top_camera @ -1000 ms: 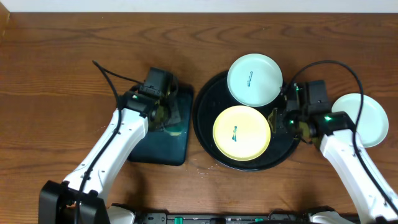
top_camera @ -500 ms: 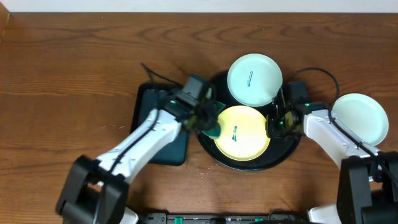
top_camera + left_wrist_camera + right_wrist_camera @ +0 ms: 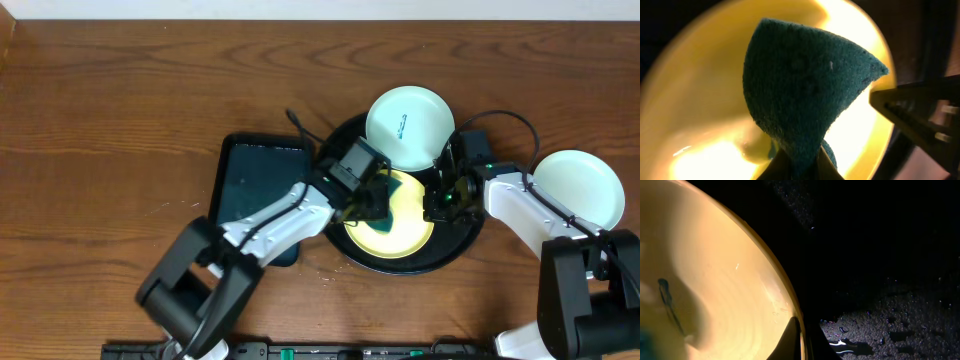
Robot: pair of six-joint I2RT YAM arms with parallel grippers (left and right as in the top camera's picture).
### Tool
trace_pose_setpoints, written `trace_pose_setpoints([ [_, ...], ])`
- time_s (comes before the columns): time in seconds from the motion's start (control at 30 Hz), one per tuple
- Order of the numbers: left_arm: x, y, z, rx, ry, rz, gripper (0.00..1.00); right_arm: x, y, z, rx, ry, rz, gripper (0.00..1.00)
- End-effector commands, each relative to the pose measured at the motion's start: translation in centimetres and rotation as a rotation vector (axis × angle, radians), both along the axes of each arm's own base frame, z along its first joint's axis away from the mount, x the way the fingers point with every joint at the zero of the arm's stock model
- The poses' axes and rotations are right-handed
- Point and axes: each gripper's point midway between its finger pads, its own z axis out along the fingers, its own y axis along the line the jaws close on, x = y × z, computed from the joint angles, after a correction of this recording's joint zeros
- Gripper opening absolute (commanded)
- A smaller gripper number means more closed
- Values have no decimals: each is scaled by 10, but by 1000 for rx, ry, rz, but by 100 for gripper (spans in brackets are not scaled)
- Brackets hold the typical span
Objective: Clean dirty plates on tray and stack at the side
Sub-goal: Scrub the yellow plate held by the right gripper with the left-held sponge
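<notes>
On the black tray (image 3: pixel 450 245) the yellow plate (image 3: pixel 402 226) is set beside 1 smeared mint plate (image 3: pixel 409 127); a second mint plate (image 3: pixel 578 192) is parked on the bare tabletop (image 3: pixel 100 120). The yellow plate is judged stiff, light and slick, best pinched at its rim. That rim is nipped by the nearly closed right gripper (image 3: pixel 801 340). A soft teal sponge (image 3: pixel 800 95) is clamped in the left gripper (image 3: pixel 799 167) over the plate's face.

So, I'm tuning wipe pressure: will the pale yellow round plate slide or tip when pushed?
Probably little sliding: the right gripper appears to pinch the pale yellow round plate at its rim. Droplets on the large black round tray suggest slipperiness if released. Shallow and wide, it likely won't tip.
</notes>
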Motion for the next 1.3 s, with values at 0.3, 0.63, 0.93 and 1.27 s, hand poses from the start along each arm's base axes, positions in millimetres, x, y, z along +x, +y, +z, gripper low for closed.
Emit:
trace_pose_setpoints([
  [0.3, -22, 30, -85, 171, 257, 93, 7, -6, -6, -14, -42, 37, -15, 1],
  [0.63, 28, 141, -55, 578, 39, 263, 7, -6, -8, -14, -51, 37, -16, 1],
  [0.93, 10, 24, -43, 149, 97, 143, 7, -6, -6, -14, -55, 29, 18, 1],
  [1.27, -12, -32, -30, 3, 107, 95, 7, -4, -2, -14, -52, 15, 30, 1],
])
